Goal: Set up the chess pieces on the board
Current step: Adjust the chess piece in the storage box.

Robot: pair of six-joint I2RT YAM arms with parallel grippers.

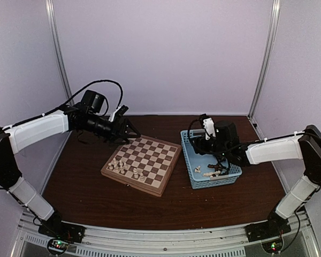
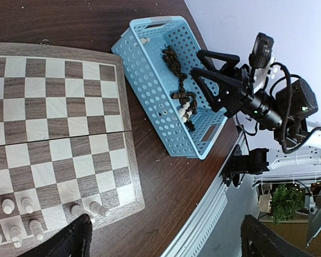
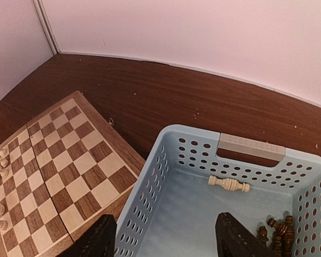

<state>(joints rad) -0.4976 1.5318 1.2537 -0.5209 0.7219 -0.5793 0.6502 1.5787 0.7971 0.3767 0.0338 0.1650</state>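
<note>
Dark brown wooden table (image 1: 96,198) carries two items. Board (image 1: 156,151) lies flat, far corner just under left gripper (image 1: 131,131). Light-blue basket (image 1: 188,160) sits beneath right gripper (image 3: 166,241), just beside board.

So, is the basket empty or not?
Not empty: dark pieces lie clustered in the basket, and a cream piece lies tipped on its floor.

board (image 3: 59,160) cropped at left, basket (image 3: 150,203) cropped below

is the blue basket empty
No, a cream piece lies on its side on the floor of the basket, and dark pieces are heaped in one corner.
</note>
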